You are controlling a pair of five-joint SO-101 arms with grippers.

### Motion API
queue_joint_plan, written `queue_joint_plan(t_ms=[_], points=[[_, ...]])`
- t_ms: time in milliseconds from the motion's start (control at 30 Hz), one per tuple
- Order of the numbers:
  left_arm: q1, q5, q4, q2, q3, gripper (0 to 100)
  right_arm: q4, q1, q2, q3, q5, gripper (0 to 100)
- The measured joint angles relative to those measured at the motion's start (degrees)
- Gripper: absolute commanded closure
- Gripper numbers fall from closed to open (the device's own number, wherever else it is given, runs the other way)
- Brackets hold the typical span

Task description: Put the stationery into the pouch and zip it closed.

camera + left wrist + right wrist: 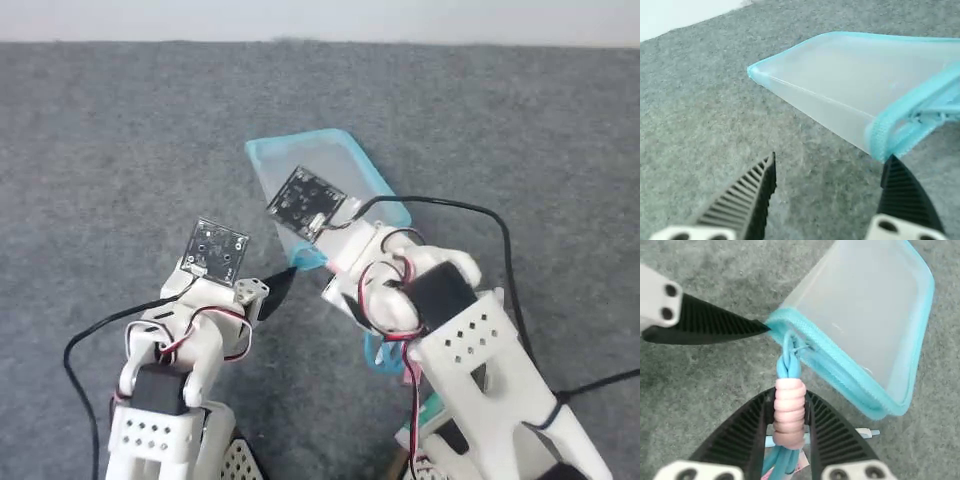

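Felt worktop (120, 120). Pouch (865, 305) sits just ahead of both claws. It looks like thin translucent plastic: light, floppy, likely to slide when tugged. Right claw (788, 400) is clenched on the pink pull (789, 412) at the pouch corner, a good handle. Left claw (831, 160) is released, just beside that corner; I'd pinch the stitched edge there as an anchor.

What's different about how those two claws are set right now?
The left gripper is open and empty; the right gripper is shut on the pink zip pull. One left fingertip is at the pouch corner; the right gripper sits back from it. Both have black ribbed fingers.
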Motion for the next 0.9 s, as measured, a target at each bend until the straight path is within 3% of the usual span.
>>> queue_joint_plan(t_ms=[400,900], points=[[0.0,-0.1,-1.6,0.3,0.0,68,-1.1,-1.3,-0.5,3.4,0.0,99.3],[-3.3,0.2,-17.1,20.1,-1.6,68,0.2,-5.5,-8.1,7.3,3.1,99.3]])
